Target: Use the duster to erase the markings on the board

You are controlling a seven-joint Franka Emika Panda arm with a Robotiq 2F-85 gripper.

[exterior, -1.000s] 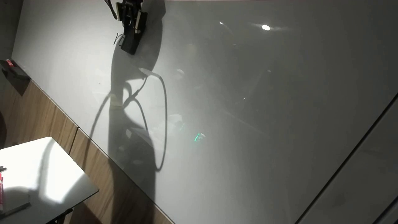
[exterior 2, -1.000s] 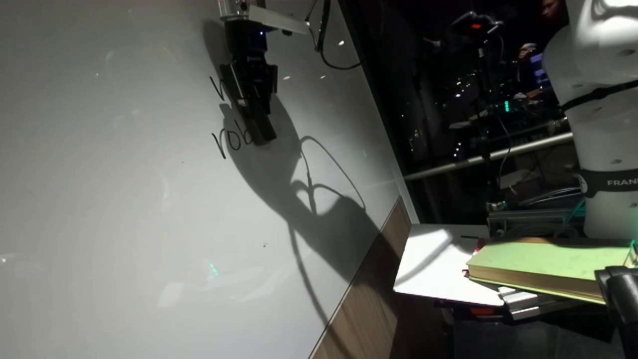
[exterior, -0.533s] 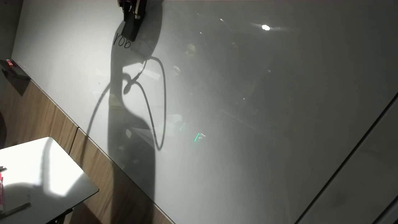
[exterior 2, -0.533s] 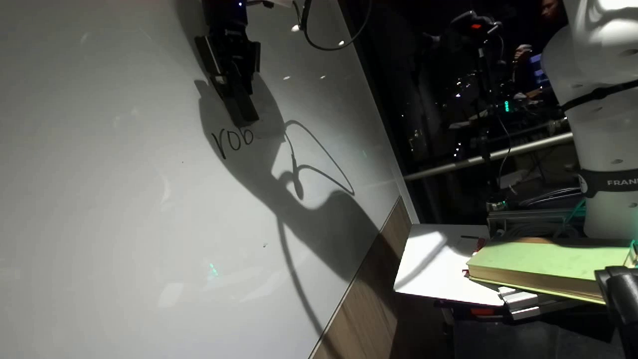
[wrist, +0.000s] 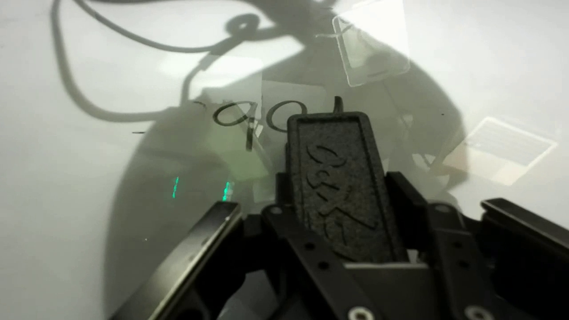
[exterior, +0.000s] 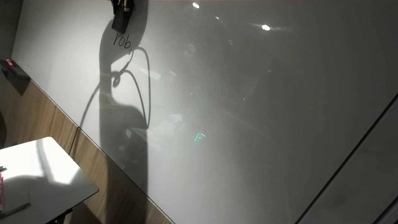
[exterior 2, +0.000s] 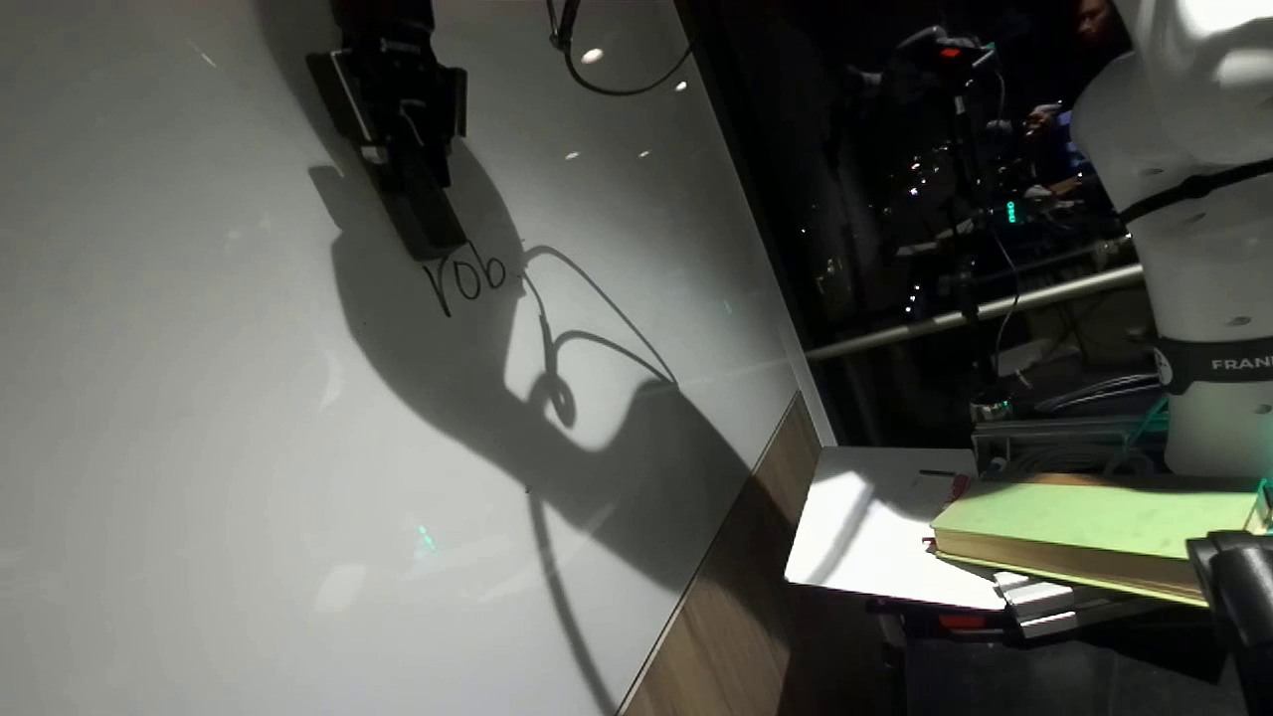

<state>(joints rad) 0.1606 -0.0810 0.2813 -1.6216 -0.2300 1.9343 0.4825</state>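
Observation:
The dark grey duster [wrist: 338,178] is clamped lengthwise between the fingers of my gripper [wrist: 342,191], its embossed face toward the wrist camera. Behind it stretches the white board [exterior: 236,155], glossy and full of reflections. The markings [exterior 2: 464,278] read "rob" in both exterior views, with small specks to their right. In an exterior view the duster [exterior 2: 423,214] ends right at the top of the "r"; whether it presses on the board I cannot tell. From the wrist, the duster's end covers part of the markings [wrist: 250,133]. Whatever lies behind the gripper on the board is hidden.
Below the board runs a wooden panel [exterior: 46,109]. A small white table [exterior 2: 855,537] stands near it, with a thick green book [exterior 2: 1084,507] beside the robot's base. A dark holder with a red item [exterior: 14,70] sits at the board's edge. A loose cable [exterior 2: 627,93] hangs by the arm.
The gripper and duster have moved up and to the left in both exterior views, their shadow along with them. The letters "rob", partly covered a second ago, now show whole in those views.

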